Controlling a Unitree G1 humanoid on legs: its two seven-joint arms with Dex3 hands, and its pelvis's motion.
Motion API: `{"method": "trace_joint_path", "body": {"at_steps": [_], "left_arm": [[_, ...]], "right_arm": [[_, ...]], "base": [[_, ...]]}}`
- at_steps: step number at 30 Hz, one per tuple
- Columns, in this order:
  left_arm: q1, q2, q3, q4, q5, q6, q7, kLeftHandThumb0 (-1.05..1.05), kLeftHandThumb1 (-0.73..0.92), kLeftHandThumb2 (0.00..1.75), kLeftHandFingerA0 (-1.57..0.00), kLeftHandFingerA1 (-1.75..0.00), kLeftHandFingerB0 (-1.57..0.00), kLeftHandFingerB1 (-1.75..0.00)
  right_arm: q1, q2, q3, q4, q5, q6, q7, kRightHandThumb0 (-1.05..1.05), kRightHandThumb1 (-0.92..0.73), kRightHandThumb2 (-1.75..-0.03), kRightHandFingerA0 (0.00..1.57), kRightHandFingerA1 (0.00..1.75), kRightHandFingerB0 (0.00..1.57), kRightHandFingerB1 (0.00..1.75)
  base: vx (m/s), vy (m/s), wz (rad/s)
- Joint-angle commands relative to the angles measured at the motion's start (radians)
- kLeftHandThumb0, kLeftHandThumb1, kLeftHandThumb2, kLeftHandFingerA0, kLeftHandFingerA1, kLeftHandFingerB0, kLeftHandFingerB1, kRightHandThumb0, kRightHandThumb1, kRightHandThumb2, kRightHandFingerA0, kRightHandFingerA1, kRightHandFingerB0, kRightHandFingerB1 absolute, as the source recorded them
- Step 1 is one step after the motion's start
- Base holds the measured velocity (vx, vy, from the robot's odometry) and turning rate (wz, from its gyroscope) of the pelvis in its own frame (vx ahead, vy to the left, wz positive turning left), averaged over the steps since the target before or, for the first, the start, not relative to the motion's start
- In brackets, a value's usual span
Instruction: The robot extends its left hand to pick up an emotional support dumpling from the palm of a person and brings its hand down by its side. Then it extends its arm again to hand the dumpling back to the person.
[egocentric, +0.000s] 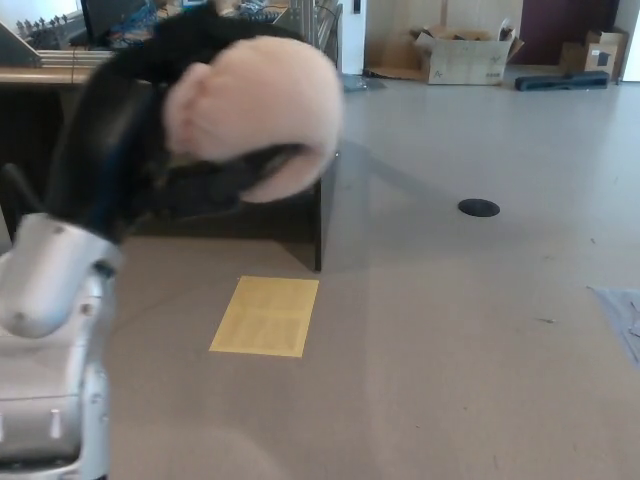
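Left hand (175, 150) was raised high at 10 o'clock of the head view, its fingers (230, 180) clenched around the dumpling (255, 105). Pickup looked done, and the arm seemed to be drawing back to the left. No person or palm was in view, so handover was not done. Right hand not visible. A yellow sheet (266, 316) lay on the floor (470, 330).

The dumpling (255, 105) is pale pink, plain and unpatterned. The left hand (165, 150) around it is black, on a silver-grey forearm (45, 290). The floor (470, 330) is beige-grey, with a yellow rectangle (266, 316) and a black round disc (479, 208) on it. The desk (300, 215) is dark brown with a tan top. The cardboard box (462, 55) is brown.
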Motion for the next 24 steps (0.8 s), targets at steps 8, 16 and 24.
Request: {"method": "trace_joint_path", "body": {"at_steps": [8, 16, 24], "left_arm": [[0.365, 0.092, 0.706, 0.207, -0.781, 0.786, 0.069, -0.37, 0.85, 0.67, -1.01, -1.4, -0.57, -0.84], [0.508, 0.144, 0.743, 0.419, -0.66, 0.717, -0.031, -0.34, 0.8, 0.66, -1.07, -1.42, -0.7, -0.81], [0.536, 0.197, 0.744, 0.571, -0.623, 0.667, -0.06, -0.35, 0.82, 0.66, -1.08, -1.38, -0.78, -0.81]], "right_arm": [[0.072, -0.023, -0.037, -0.003, 0.049, 0.017, 0.027, -0.59, -0.49, -0.83, 0.59, 0.57, 0.35, 0.46], [0.036, -0.022, -0.029, 0.002, 0.036, 0.029, 0.016, -0.59, -0.49, -0.83, 0.6, 0.57, 0.37, 0.47], [0.027, -0.022, -0.035, 0.011, 0.037, 0.005, 0.024, -0.58, -0.49, -0.83, 0.63, 0.59, 0.37, 0.47]], "base": [[0.0, 0.0, 0.0], [0.0, 0.0, 0.0], [0.0, 0.0, 0.0]]}}
